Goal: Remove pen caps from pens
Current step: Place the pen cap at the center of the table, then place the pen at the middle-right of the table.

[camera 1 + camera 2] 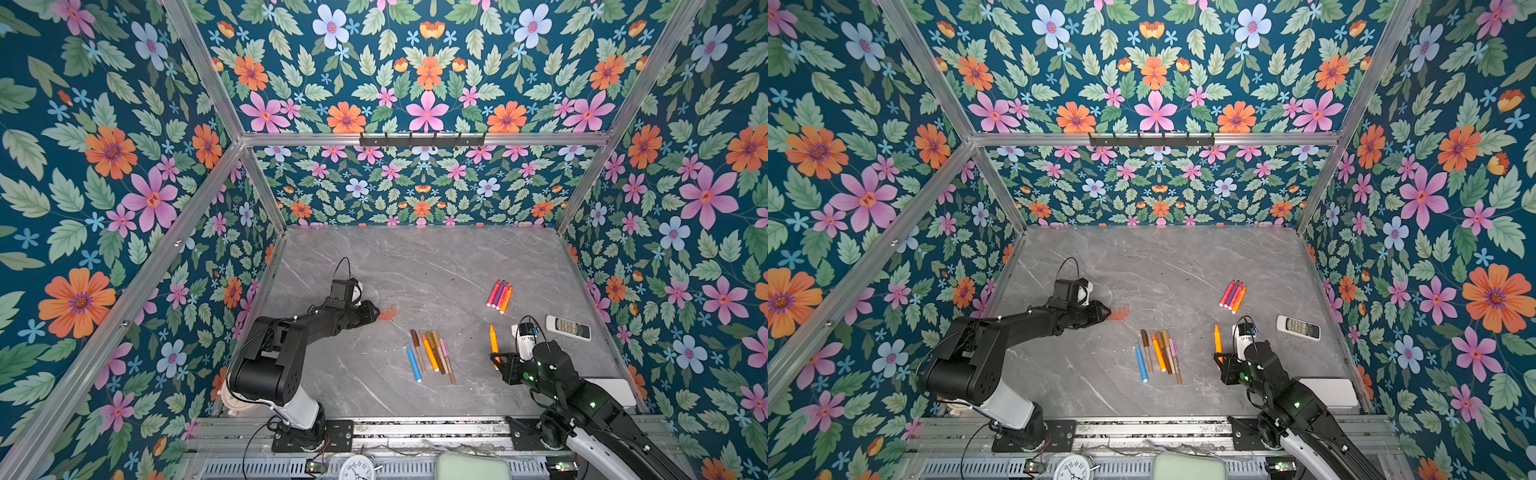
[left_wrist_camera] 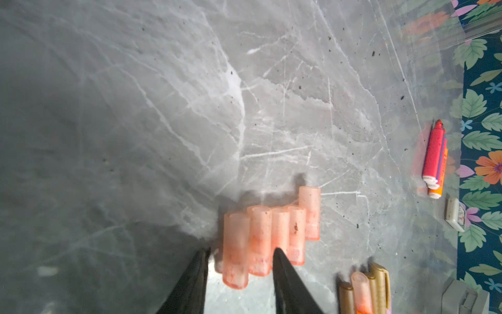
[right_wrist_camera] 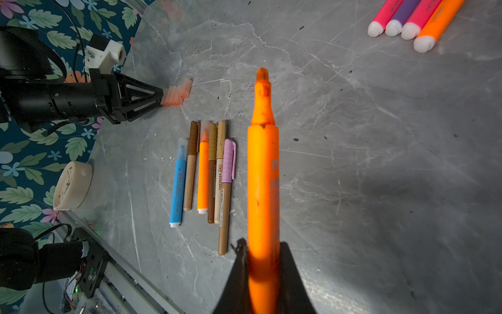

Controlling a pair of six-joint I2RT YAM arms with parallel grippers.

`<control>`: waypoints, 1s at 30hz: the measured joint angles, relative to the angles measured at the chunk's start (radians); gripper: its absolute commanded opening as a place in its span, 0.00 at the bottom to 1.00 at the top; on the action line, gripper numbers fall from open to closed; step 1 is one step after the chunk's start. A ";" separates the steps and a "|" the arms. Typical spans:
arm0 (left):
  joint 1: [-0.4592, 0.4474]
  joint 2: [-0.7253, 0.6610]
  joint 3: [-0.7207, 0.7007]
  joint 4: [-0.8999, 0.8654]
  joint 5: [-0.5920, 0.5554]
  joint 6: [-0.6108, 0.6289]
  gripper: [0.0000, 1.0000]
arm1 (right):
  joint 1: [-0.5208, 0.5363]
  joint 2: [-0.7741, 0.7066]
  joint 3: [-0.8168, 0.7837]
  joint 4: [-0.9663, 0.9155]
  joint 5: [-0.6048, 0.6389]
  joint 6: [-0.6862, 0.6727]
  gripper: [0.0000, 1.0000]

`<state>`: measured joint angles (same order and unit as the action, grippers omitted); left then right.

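**Right wrist view: held pen points at the bare group**

On the grey marbled bench [image 1: 415, 257], the right gripper [image 3: 263, 244] clamps the uncapped orange felt-tip pen [image 3: 263, 168]. Its long axis runs straight out, tip toward four bare pink, purple and orange pens [image 3: 407, 19] ahead. The left gripper [image 2: 241, 249], jaws parted and holding nothing, straddles the translucent orange-red pen caps [image 2: 271, 231].

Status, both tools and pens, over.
Left tool open at the cap row. Right tool shut on uncapped orange pen. Six capped pens waiting. Nothing blocking.
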<state>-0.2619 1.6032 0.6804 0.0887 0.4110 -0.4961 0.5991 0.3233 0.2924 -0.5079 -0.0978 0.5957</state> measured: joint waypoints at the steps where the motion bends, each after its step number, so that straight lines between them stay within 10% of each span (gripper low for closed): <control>1: 0.000 -0.001 0.000 0.000 -0.002 0.000 0.43 | 0.000 -0.001 0.000 0.000 0.000 0.000 0.00; 15: 0.000 -0.071 -0.003 -0.036 -0.032 -0.031 0.41 | 0.000 0.002 0.000 0.000 0.000 0.000 0.00; 23: 0.000 -0.465 0.038 -0.119 -0.043 -0.055 0.41 | -0.007 0.130 0.079 -0.023 0.056 0.003 0.00; 30: 0.000 -0.822 0.156 -0.302 -0.120 0.029 0.49 | -0.359 0.447 0.242 0.023 -0.085 -0.030 0.00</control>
<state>-0.2619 0.7815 0.8368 -0.2134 0.2909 -0.4667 0.2398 0.7708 0.5343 -0.4854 -0.1833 0.5659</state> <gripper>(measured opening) 0.465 0.141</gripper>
